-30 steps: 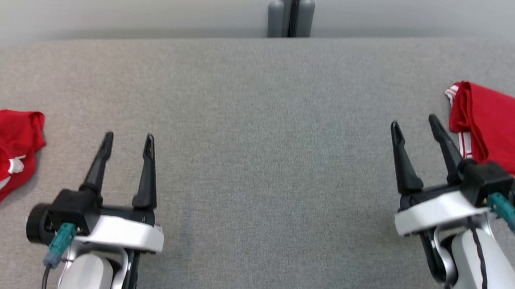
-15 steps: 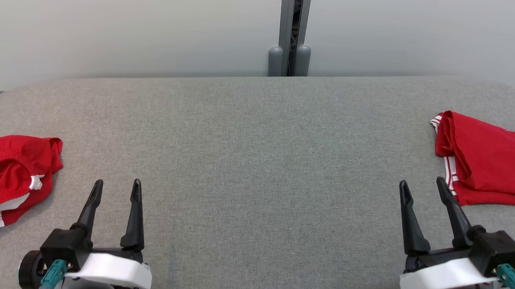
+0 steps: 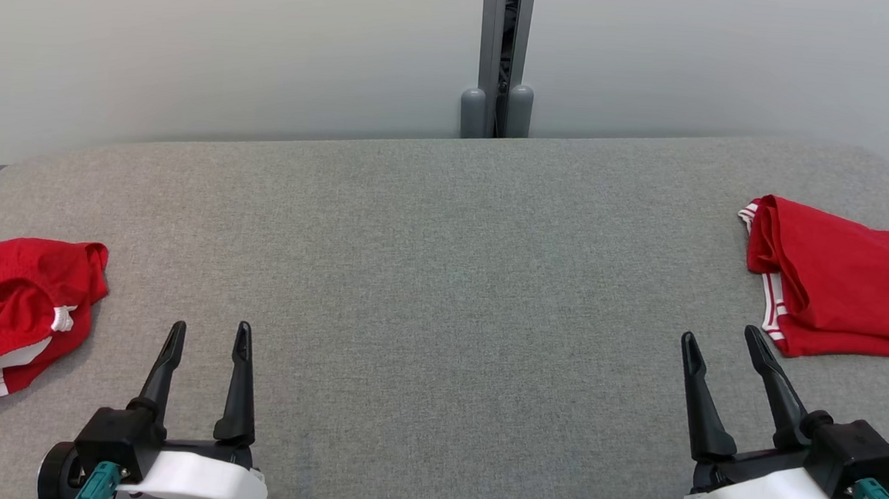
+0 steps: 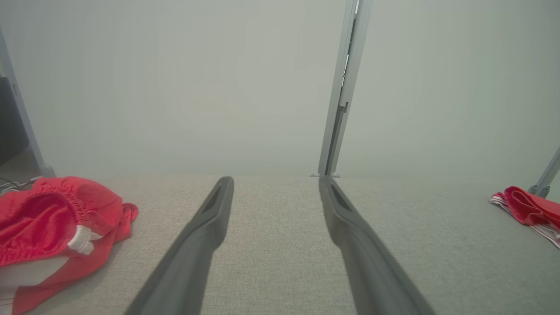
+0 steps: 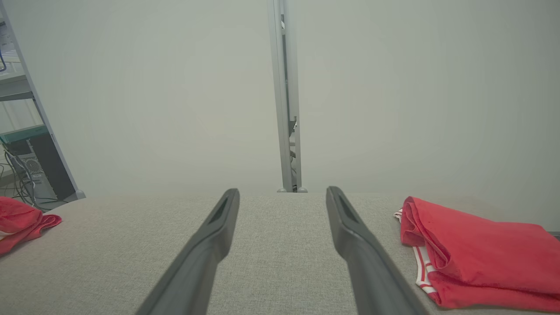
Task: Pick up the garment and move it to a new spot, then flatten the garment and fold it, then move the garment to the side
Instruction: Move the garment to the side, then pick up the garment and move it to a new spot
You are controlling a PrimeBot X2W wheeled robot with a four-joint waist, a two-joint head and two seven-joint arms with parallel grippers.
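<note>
both of my hands are empty. left gripper (image 3: 210,328) has its jaws spread wide with nothing between them, near edge of the table, left of centre; right gripper (image 3: 719,336) likewise wide and empty, near edge, right side. the table (image 3: 443,265) is covered in a grey woven fabric, matte, slightly rough, with rounded corners. two red pieces lie on it, well apart. the crumpled garment (image 3: 8,315) sits at the far left edge of the table, left of my left gripper and clear of it, bunched in a loose heap. its gathered elastic waistband (image 4: 61,194) gapes upward, and a white tag (image 4: 81,240) and white lining show inside. the folded garment (image 3: 851,282) lies at the right edge, just beyond my right gripper, a flat rectangle with white stripes (image 3: 773,308) along its near-left edge. judgement: the folded one looks finished, so the heap on the left is the piece to work on. handling estimate: thin knit, light, limp, no stiffness; it will drape and sag from any pinch point, and likely drag a little on the rough cover. best hold is probably the waistband, since the elastic gives a thicker ridge to pinch, ideally with one gripper on each side so the piece hangs open.
</note>
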